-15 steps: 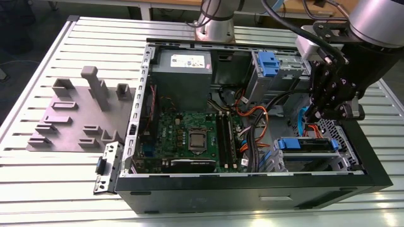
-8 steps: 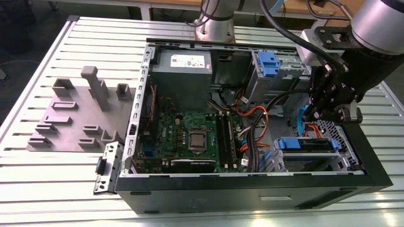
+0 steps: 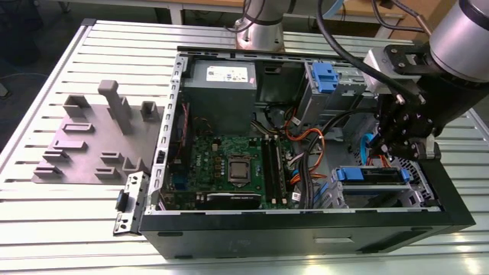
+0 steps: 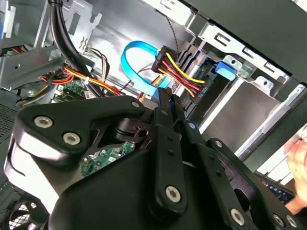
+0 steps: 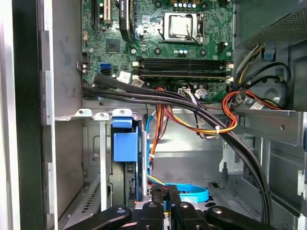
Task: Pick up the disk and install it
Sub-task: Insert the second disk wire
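The gripper hangs low inside the open computer case, beside the bay where the disk sits in its blue frame, fingers drawn narrow; whether they hold anything I cannot tell.

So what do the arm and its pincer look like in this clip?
The arm is a silver-grey cylinder with dark joint sections, and thick black cables run along it. The pincer is matt black, built of flat linkage bars with silver screw heads, on a rounded black housing.
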### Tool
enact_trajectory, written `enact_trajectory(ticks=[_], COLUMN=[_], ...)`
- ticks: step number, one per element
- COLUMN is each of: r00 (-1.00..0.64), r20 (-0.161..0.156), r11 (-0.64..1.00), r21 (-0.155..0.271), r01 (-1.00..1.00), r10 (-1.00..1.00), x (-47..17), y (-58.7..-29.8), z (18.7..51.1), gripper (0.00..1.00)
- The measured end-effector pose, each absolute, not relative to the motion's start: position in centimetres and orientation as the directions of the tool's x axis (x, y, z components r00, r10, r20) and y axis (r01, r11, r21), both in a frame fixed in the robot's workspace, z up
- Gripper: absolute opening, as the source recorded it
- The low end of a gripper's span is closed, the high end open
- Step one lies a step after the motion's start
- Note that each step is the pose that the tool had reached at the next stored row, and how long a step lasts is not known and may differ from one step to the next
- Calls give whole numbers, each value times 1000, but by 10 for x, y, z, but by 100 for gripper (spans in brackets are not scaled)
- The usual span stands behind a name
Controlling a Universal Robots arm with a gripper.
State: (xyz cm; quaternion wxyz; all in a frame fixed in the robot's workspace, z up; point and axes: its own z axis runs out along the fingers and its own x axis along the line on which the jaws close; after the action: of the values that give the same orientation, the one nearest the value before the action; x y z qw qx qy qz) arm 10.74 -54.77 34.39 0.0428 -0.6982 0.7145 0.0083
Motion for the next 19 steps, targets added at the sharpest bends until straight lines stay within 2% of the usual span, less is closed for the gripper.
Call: enact_trajectory(ticks=[19], r00=[2], r20=[-73], r11=[1], r21=[-49], r01=[-999], r10=[-997], x=[105], y=[-566], z=[339], gripper=[16])
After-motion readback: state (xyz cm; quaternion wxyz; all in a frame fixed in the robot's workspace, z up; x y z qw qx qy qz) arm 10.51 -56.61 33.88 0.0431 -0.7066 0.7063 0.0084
